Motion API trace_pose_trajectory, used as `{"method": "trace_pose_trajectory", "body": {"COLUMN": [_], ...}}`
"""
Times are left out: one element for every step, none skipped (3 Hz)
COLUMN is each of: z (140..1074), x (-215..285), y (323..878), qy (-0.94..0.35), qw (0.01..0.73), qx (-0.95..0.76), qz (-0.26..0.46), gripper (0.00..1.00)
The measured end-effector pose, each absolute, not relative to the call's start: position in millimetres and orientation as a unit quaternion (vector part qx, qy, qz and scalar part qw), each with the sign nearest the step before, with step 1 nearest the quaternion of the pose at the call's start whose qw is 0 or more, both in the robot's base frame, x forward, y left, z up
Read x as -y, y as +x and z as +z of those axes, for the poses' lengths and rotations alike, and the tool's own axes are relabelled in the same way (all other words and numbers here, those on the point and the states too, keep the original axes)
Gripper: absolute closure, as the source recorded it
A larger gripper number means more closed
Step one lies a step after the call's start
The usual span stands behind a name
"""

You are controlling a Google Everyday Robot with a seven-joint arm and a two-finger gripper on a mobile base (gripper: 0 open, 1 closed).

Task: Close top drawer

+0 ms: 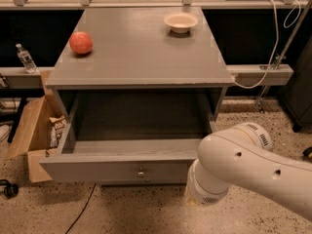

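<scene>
Top drawer standing pulled out, white arm reaching in low on the right.

The top drawer is sitting wide open across the lower middle of the frame, with its small brass knob facing forward at the centre of its front. The arm is coming in from the lower right and covering the right end of the drawer front. The tool is lying almost hidden beneath the arm's end, so whether it is apart or together cannot be told. A red apple and a pale bowl are resting on the desk above.
</scene>
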State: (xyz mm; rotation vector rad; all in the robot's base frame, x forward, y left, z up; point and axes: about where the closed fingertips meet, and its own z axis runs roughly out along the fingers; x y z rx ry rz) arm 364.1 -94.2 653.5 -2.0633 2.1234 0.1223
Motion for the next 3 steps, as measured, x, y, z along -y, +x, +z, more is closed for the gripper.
{"method": "trace_pose_trajectory", "body": {"z": [650, 649, 649], "x": [97, 101, 101], "y": [375, 413, 442], "qy": [-0.691, -0.692, -0.695], "qw": [0.096, 0.117, 0.131], "qx": [-0.716, -0.713, -0.707], "qz": [0.026, -0.010, -0.035], "gripper": [1.00, 1.00, 1.00]}}
